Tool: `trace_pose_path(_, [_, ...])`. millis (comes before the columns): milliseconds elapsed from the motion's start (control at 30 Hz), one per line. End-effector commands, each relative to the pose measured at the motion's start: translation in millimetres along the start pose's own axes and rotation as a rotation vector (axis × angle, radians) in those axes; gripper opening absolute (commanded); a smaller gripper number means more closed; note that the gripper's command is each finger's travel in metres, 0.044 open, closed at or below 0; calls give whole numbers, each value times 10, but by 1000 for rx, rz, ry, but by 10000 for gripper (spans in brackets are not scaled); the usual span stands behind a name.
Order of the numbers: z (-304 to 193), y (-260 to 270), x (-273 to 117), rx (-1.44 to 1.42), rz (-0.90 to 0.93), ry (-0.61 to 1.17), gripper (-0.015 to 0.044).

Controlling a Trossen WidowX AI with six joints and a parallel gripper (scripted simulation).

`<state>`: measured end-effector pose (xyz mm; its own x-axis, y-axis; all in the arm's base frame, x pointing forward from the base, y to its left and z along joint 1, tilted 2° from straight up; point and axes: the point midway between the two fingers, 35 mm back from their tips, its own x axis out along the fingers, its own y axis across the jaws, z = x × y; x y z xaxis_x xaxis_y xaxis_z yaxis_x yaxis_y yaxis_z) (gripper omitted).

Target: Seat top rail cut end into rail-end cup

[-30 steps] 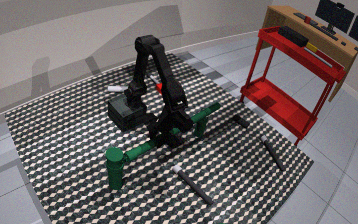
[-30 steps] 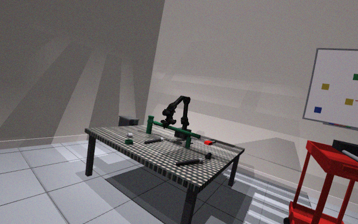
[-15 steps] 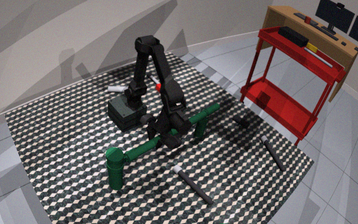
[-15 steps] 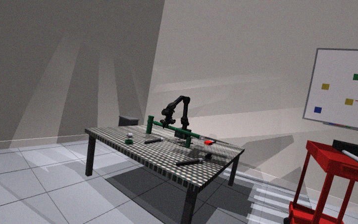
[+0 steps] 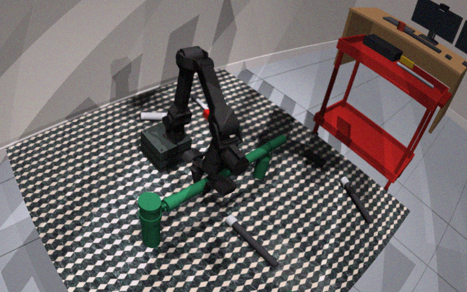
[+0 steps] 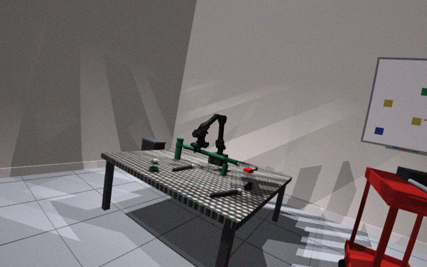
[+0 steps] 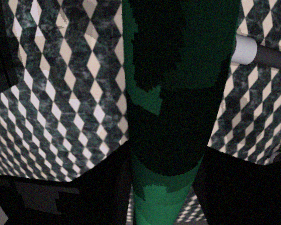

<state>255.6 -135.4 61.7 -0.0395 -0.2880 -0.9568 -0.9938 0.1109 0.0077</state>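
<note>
Rail gripped mid-span, cut end at the big post's cup

The black end effector (image 5: 216, 181) is clamped on the long green tubular top rail (image 5: 186, 193) at frame centre, above the checkered worktop (image 5: 83, 163). The rail's lower-left end meets the green rail-end cup (image 5: 165, 205) beside the wide green capped post (image 5: 149, 217); its upper-right end passes the green loop cap (image 5: 269, 145). Whether it is fully seated cannot be told. Risks: letting go early leaves it short; pushing off-axis could drag the band down.
</note>
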Motion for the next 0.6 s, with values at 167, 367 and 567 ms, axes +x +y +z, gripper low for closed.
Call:
trace_pose_path(167, [4, 0, -2, 1, -1, 0, 184])
trace_pose_path(367, [49, -6, -77, 0, -1, -1, 341])
trace_pose_path(567, [201, -6, -330, 0, -1, -3, 440])
